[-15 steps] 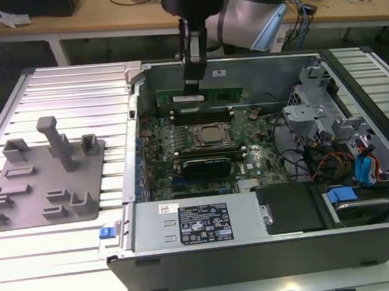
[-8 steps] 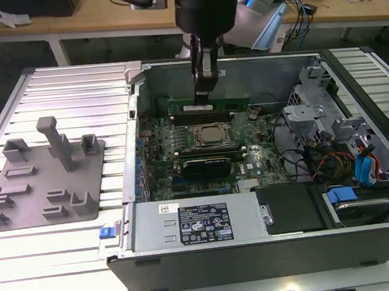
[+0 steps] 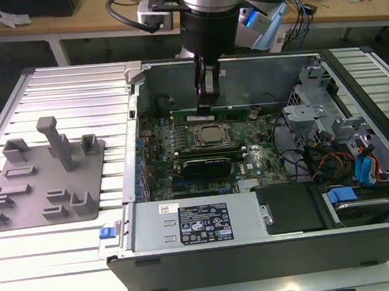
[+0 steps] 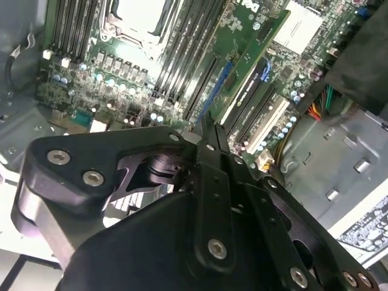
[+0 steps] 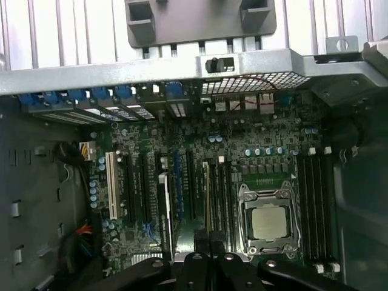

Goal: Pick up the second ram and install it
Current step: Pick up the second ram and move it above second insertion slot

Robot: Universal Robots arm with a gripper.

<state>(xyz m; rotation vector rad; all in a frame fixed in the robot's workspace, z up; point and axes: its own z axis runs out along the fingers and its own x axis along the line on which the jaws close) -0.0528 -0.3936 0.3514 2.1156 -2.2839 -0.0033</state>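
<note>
The second ram (image 3: 236, 112) is a long green stick standing on edge inside the open computer case, along the memory slots just behind the CPU socket (image 3: 210, 136). My gripper (image 3: 206, 109) comes straight down onto its middle and is shut on it. In the first wrist view the second ram (image 5: 206, 194) shows edge-on as a thin line running out from my gripper (image 5: 210, 237), beside the CPU socket (image 5: 268, 221). In the second wrist view my gripper (image 4: 208, 124) has its fingers drawn together over the motherboard. I cannot tell whether the stick is fully seated.
A black card (image 3: 208, 163) lies in front of the socket. The grey fixture plate (image 3: 49, 177) with its blocks sits on the ribbed table at the exterior view's left. The power supply (image 3: 200, 222) fills the case front; drive bays and cables (image 3: 358, 166) crowd the right.
</note>
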